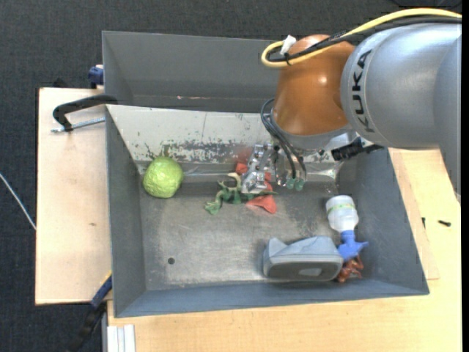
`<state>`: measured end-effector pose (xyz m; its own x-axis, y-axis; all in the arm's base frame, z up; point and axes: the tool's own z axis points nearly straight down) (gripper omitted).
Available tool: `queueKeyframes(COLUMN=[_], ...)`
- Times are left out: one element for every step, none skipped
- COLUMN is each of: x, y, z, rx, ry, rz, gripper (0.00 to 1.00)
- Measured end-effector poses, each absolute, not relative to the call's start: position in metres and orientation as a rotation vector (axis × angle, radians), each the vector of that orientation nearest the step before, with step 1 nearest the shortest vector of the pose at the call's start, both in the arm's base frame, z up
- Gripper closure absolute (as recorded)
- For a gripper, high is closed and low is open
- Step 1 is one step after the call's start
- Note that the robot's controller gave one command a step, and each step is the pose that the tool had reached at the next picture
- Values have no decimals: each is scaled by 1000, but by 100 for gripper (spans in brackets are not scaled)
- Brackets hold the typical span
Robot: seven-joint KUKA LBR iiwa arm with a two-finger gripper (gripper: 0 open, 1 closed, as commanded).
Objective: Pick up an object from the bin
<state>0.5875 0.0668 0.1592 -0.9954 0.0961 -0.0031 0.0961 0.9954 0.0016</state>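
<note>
My gripper (258, 176) hangs low near the bin's back wall, at the middle. Its metal fingers stand right over a small heap: a green twisted toy (223, 194) to the left and a red-orange piece (264, 204) just below the fingertips. Whether anything sits between the fingers is hidden by the gripper body.
A yellow-green ball (163, 177) lies at the back left. A grey wedge-shaped object (302, 259) lies at the front right, with a white bottle (341, 213) and a blue piece (349, 245) beside it. The arm's orange cover hangs over the back right.
</note>
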Motion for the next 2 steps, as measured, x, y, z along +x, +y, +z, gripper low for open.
queueKeyframes(x=[590,589], y=[66,66], z=[195,171], rx=[150,173], ry=[3128,3136], rz=[4,3], gripper=[100,0])
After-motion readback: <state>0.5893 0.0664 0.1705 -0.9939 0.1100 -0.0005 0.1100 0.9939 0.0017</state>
